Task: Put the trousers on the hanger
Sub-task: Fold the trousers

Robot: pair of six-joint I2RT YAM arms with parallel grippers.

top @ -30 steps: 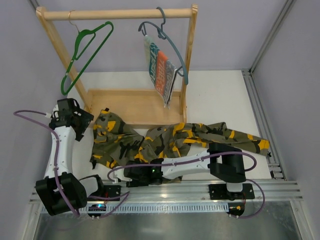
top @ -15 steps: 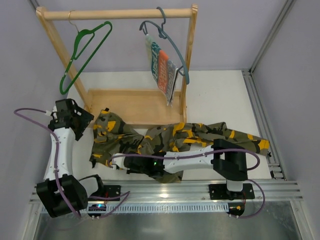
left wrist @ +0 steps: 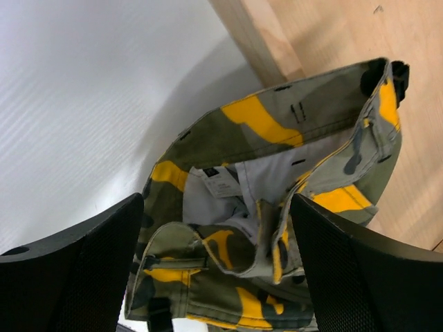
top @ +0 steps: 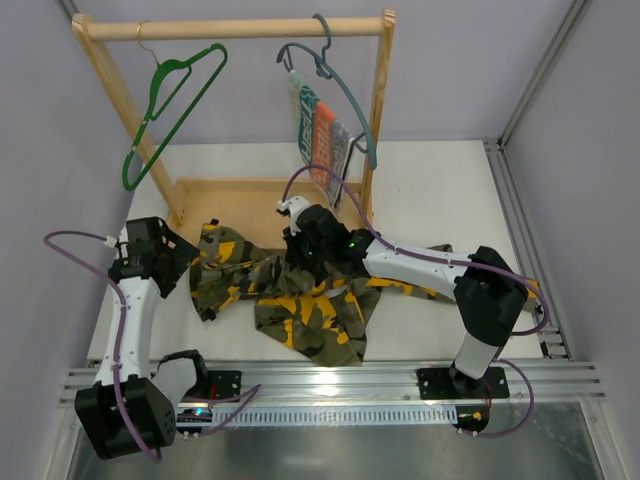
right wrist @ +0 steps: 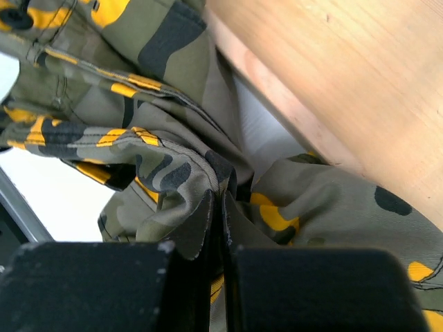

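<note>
Two-arm pickup, early stage, by the look of it. Pinches a fold of trousers [right wrist: 152, 166] in right gripper [right wrist: 221, 221], jaws pressed together on the cloth, just beside rack base [right wrist: 332, 69]; likely a mid-garment grab for raising the heap off table [top: 440, 190]. Bunches most of the cloth below and nearward of that gripper, with one leg trailing back along its arm.

Holds left gripper [left wrist: 216, 207] spread wide and empty, poised over the waistband end, with label and pale lining showing between the fingers. Cannot tell contact there. Probably lined up for taking the waist, for stretching the cloth between both grippers.

Leaves hanger [top: 170, 105] untouched and bare, hooked on rail [top: 230, 28], up and well beyond left gripper.

Needs a second grip next, then a lift and a feed of one leg through the hanger's triangle.

Risks: thin pinch slipping, cloth snagging on rack base, hanger swinging on its hook at first touch.
</note>
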